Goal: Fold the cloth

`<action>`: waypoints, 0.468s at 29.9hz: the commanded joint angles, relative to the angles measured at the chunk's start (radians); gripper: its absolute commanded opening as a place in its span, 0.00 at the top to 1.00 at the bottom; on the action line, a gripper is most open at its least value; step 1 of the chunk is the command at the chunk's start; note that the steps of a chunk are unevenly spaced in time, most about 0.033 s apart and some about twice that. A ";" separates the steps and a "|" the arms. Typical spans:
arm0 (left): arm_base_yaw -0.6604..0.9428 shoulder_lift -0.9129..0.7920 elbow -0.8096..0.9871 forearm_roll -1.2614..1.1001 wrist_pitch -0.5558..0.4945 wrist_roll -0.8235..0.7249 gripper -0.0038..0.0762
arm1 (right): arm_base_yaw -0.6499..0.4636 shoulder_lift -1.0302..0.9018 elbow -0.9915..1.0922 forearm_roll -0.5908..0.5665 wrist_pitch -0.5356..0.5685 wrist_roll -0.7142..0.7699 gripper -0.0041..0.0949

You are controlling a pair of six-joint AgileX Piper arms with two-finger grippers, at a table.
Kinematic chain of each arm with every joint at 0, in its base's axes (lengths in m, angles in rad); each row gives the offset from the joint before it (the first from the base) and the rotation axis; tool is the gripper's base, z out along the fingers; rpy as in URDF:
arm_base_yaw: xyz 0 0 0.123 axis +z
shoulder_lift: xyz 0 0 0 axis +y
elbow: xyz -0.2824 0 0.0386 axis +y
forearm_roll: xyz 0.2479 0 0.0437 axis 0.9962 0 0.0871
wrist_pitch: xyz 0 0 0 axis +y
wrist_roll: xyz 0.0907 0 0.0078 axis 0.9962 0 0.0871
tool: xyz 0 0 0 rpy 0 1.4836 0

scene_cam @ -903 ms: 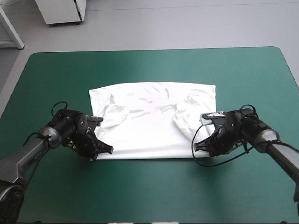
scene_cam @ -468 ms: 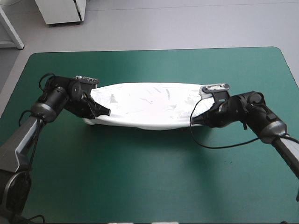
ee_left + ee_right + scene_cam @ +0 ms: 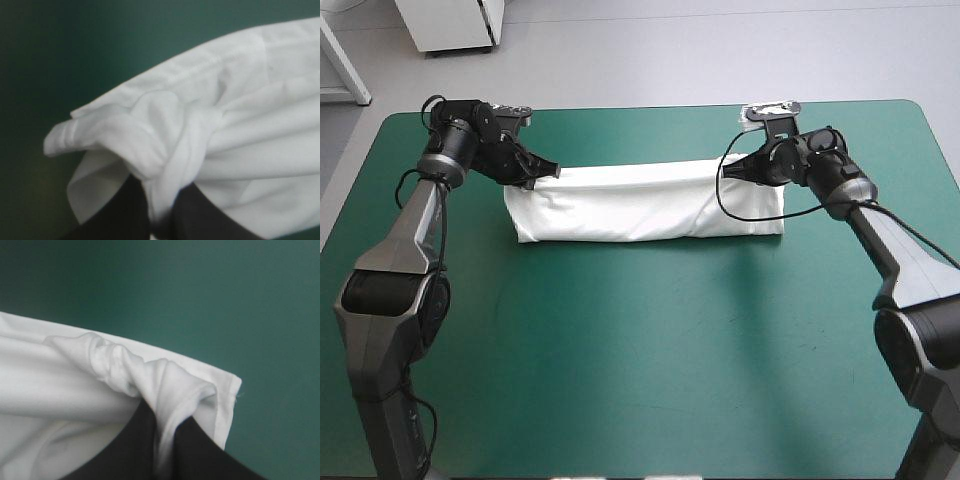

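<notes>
Now clamping the T-shirt point(image 3: 645, 200) at both far corners: left gripper point(image 3: 548, 172) pinched shut on the left end, right gripper point(image 3: 732, 172) on the right end, white fabric bunched between each pair of black fingers point(image 3: 122, 215). Lying as a long folded band across the far half of the teal-green cover point(image 3: 640, 350).

The T-shirt point(image 3: 645, 200) is soft, matt white cloth, smooth through its middle and creased at its 9 and 3 o'clock ends. The cover point(image 3: 650, 350) is a smooth, matt teal-green sheet; the black fingers point(image 3: 125, 212) look dull and smooth.
</notes>
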 commanded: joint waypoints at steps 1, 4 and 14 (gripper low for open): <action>0.005 0.019 -0.094 0.002 -0.055 0.000 0.96 | -0.026 0.034 -0.093 -0.030 -0.069 0.003 0.97; 0.005 0.061 -0.097 0.004 -0.119 0.000 0.96 | -0.026 0.090 -0.117 -0.021 -0.065 0.003 0.97; 0.006 0.061 -0.125 0.000 -0.128 -0.004 0.36 | -0.026 0.099 -0.168 0.179 0.007 -0.054 0.05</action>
